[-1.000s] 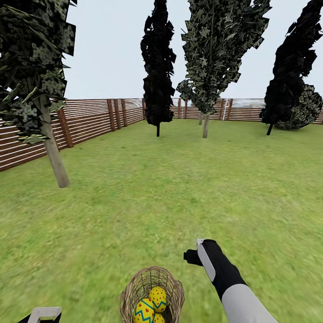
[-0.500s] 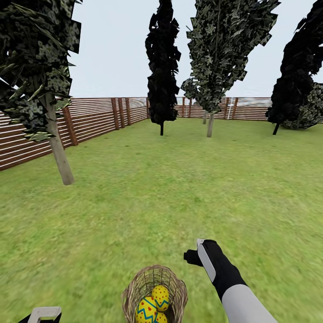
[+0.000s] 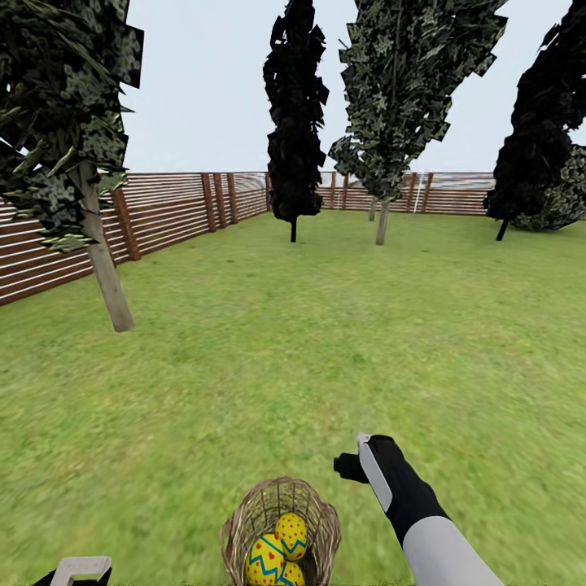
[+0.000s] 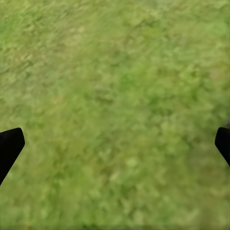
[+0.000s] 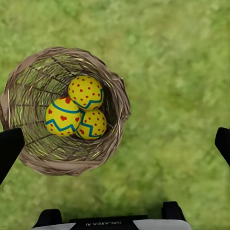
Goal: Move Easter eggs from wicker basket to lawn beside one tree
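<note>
The wicker basket (image 3: 281, 525) stands on the lawn (image 3: 309, 350) at the near edge of the head view, seen from above as wicker basket (image 5: 64, 110). Three yellow Easter eggs lie together inside: one with red dots (image 5: 86, 92), one with blue zigzag bands (image 5: 62, 116), and a third one (image 5: 92, 124) beneath them. My right gripper (image 5: 115, 143) hangs open above the grass just right of the basket, right arm (image 3: 391, 484) stretched forward. My left gripper (image 4: 115, 143) is open over bare grass, its body (image 3: 81, 570) at the lower left corner.
A slim pale-trunked tree (image 3: 102, 268) stands ahead on the left, another (image 3: 381, 224) farther back. Two black trees (image 3: 293, 163) (image 3: 529, 163) stand near the brown slat fence (image 3: 163, 216). Open grass stretches between the basket and the trees.
The whole head view has shifted slightly right, so the camera turned a little. Only the arms keep their places in the view; the basket and eggs have shifted slightly right too.
</note>
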Motion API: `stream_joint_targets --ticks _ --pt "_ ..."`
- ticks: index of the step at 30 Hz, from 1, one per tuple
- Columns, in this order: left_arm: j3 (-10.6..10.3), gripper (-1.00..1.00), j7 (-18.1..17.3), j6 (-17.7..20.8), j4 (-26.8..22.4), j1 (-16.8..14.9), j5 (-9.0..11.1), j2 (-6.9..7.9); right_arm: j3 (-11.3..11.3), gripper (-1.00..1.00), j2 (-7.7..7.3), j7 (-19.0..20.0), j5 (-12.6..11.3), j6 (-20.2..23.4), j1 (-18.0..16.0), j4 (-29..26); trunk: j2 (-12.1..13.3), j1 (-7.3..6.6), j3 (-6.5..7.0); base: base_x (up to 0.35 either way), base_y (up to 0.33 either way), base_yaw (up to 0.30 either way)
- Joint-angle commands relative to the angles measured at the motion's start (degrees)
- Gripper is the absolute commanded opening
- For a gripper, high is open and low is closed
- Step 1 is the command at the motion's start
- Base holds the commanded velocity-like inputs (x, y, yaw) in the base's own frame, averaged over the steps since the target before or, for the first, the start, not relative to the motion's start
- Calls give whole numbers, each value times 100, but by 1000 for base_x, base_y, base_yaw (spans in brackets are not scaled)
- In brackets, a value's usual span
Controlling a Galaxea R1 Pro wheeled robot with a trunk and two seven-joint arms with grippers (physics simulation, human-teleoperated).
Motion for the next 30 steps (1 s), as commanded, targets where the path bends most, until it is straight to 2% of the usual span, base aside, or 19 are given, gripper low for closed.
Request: stream_joint_targets --ticks 1,10,30 --pt "-42 100 39 -23 0 -5 60 10 -12 100 4 -49 -61 13 -4 -7 -49 24 -36 0 0 0" --pt "-42 100 39 -26 3 -5 59 10 -30 100 2 -45 -55 14 -4 -10 -410 221 -258 0 0 0" --pt "-42 100 45 -39 9 -5 59 10 2 100 4 -40 -60 -24 -4 -3 -1212 661 -626 0 0 0"
